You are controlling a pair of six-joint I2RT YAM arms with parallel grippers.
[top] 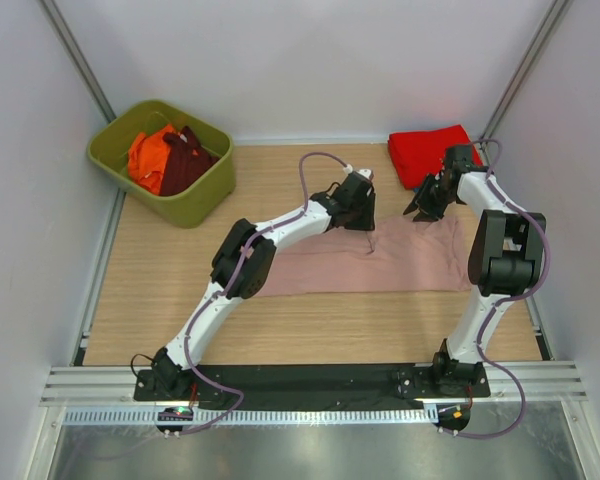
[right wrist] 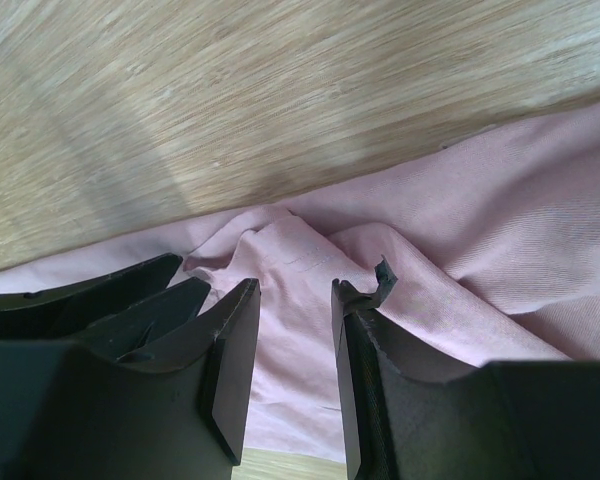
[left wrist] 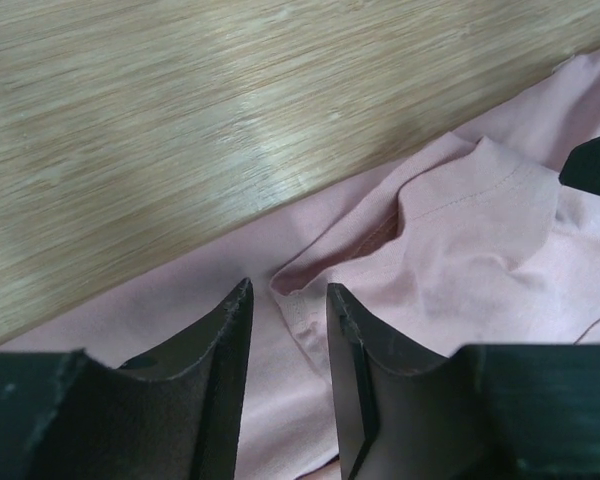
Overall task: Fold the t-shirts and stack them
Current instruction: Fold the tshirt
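Pale wood tabletop [top: 160, 300], plain white walls [top: 310, 60] on three sides — metal rails [top: 90, 385] along the near edge.

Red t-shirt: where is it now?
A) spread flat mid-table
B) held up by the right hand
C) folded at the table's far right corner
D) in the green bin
C: the red t-shirt lies folded at the far right corner; the green bin holds an orange t-shirt and a maroon t-shirt.

No text, label, brand or number can be read anywhere (neither on cloth nor on arms).
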